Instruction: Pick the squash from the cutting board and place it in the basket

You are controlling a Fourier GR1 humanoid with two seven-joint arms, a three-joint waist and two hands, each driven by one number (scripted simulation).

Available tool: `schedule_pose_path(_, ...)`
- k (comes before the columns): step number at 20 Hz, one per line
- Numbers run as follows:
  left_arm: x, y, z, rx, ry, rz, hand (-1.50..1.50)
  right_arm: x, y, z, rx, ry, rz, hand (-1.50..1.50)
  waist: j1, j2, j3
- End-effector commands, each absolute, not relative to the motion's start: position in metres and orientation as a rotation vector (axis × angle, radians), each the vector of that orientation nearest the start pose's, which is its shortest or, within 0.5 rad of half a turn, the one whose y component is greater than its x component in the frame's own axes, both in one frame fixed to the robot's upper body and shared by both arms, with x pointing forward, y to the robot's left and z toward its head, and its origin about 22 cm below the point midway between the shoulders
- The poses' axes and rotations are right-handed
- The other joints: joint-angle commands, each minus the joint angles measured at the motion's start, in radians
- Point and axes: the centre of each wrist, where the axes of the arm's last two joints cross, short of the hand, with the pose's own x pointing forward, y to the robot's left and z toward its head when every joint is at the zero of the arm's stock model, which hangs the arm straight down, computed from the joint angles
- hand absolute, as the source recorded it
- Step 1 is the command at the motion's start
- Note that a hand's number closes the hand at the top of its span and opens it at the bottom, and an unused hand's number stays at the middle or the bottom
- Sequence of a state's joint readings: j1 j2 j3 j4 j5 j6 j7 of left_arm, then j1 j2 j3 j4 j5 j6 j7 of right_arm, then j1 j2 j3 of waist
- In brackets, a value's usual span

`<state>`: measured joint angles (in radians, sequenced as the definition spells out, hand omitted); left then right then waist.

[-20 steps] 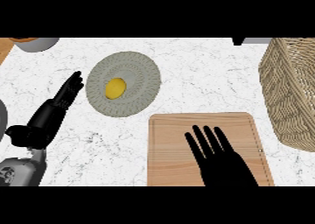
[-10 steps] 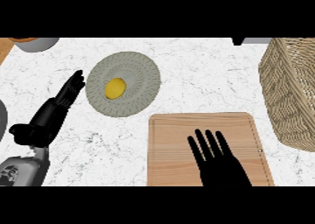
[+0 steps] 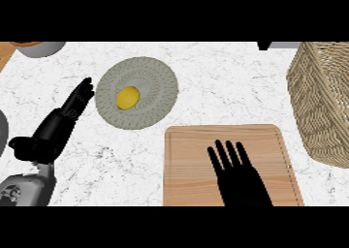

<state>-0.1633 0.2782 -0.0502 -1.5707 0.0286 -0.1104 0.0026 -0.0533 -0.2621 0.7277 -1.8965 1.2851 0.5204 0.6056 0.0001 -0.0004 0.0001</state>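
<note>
On the marbled desk a wicker basket stands right of the cutting board, over which the right hand lies flat with fingers spread wide, holding nothing, well apart from the yellow squash up-left on a grey plate, beside the left hand, fingers straight.

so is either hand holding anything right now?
Nothing held. Right hand lies open, fingers straight, over the cutting board; left hand is open beside the plate.

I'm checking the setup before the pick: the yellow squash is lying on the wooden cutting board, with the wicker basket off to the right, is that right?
Not quite. In the head view the yellow squash lies on the round grey plate, up and left of the wooden cutting board. The wicker basket is off to the right, as you said.
</note>
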Motion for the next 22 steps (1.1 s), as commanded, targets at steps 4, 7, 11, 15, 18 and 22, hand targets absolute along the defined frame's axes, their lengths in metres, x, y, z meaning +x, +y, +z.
schedule_pose_path(4,0.28,0.283,0.073,0.031,-1.689,-0.389,0.0,0.189,-0.131,0.041,-1.043,-0.973,1.633,-1.5,0.0,0.0,0.0)
schedule_pose_path(7,0.266,0.268,0.052,0.035,-1.686,-0.38,0.0,0.192,-0.135,0.032,-1.051,-0.947,1.626,-1.5,0.001,0.0,0.0)
schedule_pose_path(11,0.275,0.278,0.058,0.059,-1.686,-0.393,0.0,0.202,-0.135,0.022,-1.02,-0.912,1.641,-1.5,0.001,0.0,0.0)
schedule_pose_path(15,0.273,0.269,0.044,0.042,-1.684,-0.367,0.0,0.194,-0.143,0.035,-0.965,-0.89,1.644,-1.5,-0.001,0.0,0.0)
schedule_pose_path(18,0.295,0.271,0.066,0.039,-1.689,-0.362,0.0,0.194,-0.145,0.024,-0.932,-0.867,1.68,1.5,-0.004,0.001,0.0)
schedule_pose_path(22,0.278,0.259,0.056,0.036,-1.685,-0.392,0.0,0.203,-0.147,-0.004,-0.945,-0.839,1.728,1.5,0.0,0.0,0.0)
